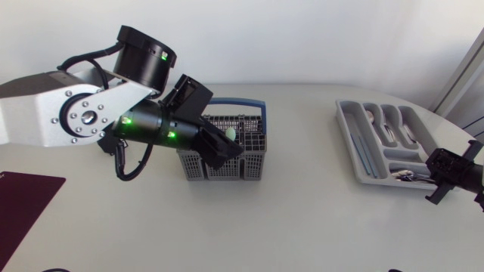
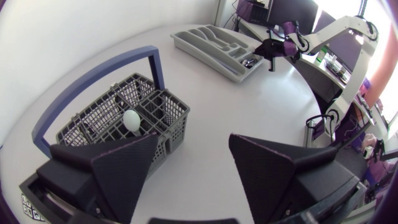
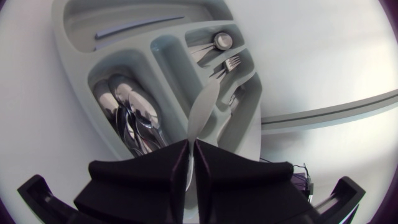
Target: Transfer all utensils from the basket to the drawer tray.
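Note:
The grey wire basket (image 1: 234,162) with a blue handle (image 1: 240,104) stands mid-table. A white rounded utensil head (image 2: 130,119) sticks up inside the basket (image 2: 155,112). My left gripper (image 1: 221,148) hangs over the basket's near left part, open (image 2: 193,168) and holding nothing. The grey drawer tray (image 1: 355,143) lies to the right. My right gripper (image 1: 448,172) is at the tray's near right end. In the right wrist view it is shut (image 3: 190,152) on a knife (image 3: 203,109) whose blade points out over the tray's compartments (image 3: 168,56).
The tray holds spoons (image 3: 134,115) in one compartment, forks (image 3: 227,62) in another, and two long thin blue utensils in the left slot. A dark red mat (image 1: 23,204) lies at the near left edge.

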`<state>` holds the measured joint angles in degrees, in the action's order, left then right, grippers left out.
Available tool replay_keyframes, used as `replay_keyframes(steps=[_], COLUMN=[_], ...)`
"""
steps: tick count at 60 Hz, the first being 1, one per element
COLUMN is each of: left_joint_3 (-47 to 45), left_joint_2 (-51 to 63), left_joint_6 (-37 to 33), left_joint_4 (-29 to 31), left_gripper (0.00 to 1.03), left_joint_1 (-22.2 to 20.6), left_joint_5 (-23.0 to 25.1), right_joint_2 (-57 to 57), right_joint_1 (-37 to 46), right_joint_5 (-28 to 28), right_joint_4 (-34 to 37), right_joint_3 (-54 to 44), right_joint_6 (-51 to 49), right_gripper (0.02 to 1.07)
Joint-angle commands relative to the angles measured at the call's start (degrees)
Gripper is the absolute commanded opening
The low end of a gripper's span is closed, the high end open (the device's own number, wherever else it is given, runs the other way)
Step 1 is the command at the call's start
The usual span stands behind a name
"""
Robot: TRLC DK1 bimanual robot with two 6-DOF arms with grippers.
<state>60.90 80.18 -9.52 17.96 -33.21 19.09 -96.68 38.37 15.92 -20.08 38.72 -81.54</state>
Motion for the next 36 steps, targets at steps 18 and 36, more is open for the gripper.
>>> replay_keyframes(steps=[18,36], left_joint_3=[-2.19,-2.19], left_joint_2=[0.59,0.06], left_joint_6=[-1.2,-1.12], left_joint_4=[-0.9,-1.08], left_gripper=[0.8,0.8], left_joint_1=[-1.15,-0.8], left_joint_5=[-1.34,-1.6], right_joint_2=[1.76,23.3], right_joint_1=[0.65,-7.34], right_joint_5=[-1.33,-0.98], right_joint_4=[-1.81,19.99], right_joint_3=[-5.67,-4.27], right_joint_6=[-4.6,9.12], right_gripper=[0.91,0.94])
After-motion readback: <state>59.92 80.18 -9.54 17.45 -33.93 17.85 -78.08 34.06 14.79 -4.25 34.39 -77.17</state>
